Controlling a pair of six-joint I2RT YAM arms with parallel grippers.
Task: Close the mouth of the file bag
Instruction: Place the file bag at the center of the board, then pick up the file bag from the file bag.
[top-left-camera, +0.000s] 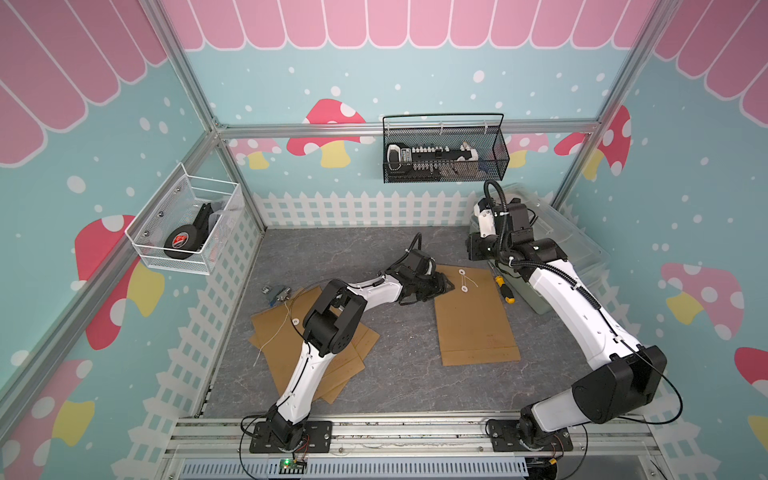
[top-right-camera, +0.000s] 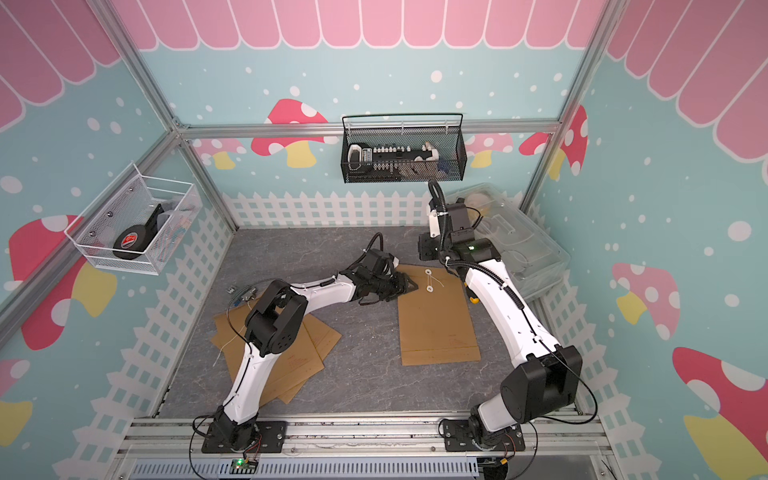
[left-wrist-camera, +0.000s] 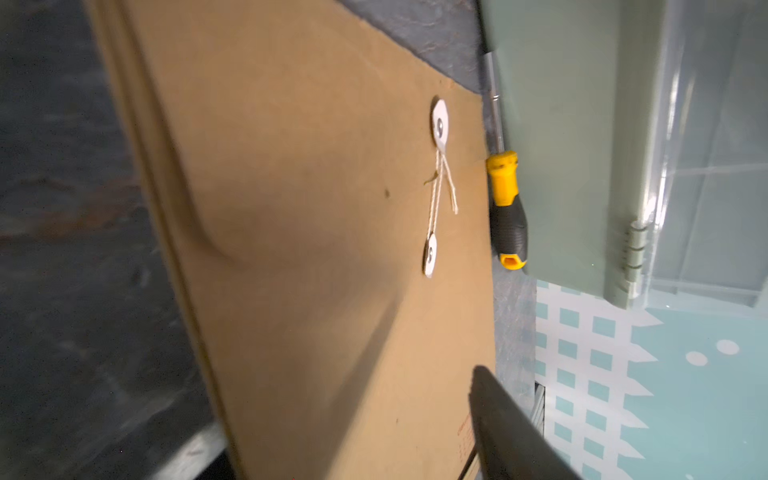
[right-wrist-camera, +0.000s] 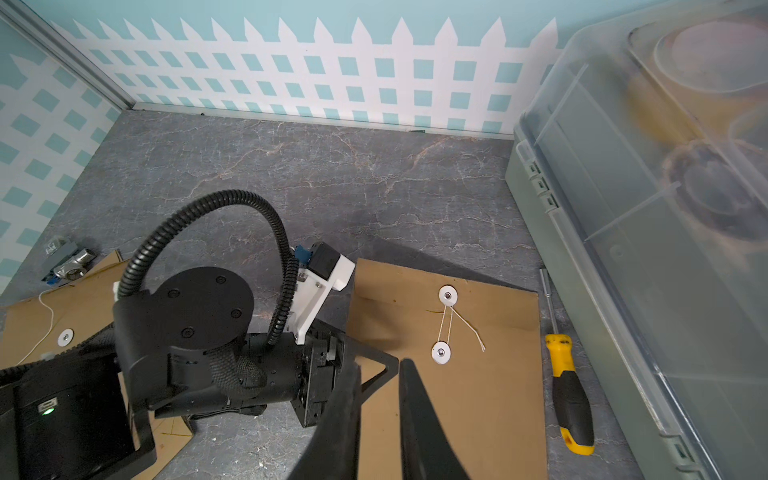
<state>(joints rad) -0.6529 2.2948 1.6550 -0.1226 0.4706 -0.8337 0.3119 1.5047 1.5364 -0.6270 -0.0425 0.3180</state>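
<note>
Both top views put the left gripper (top-left-camera: 443, 286), spread unclear, beside the file bag's (top-left-camera: 473, 324) mouth end, bag lengthwise toward the robot's base; right gripper (right-wrist-camera: 379, 363) hangs above, barely parted, empty.

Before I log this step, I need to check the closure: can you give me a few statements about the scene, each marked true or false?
The string runs between both discs on the bag. True.
The screwdriver lies on the bag. False: it lies on the table beside the bag, along the box.
The right hand holds the string. False: it holds nothing.
More bags lie under the left arm. True.
</note>
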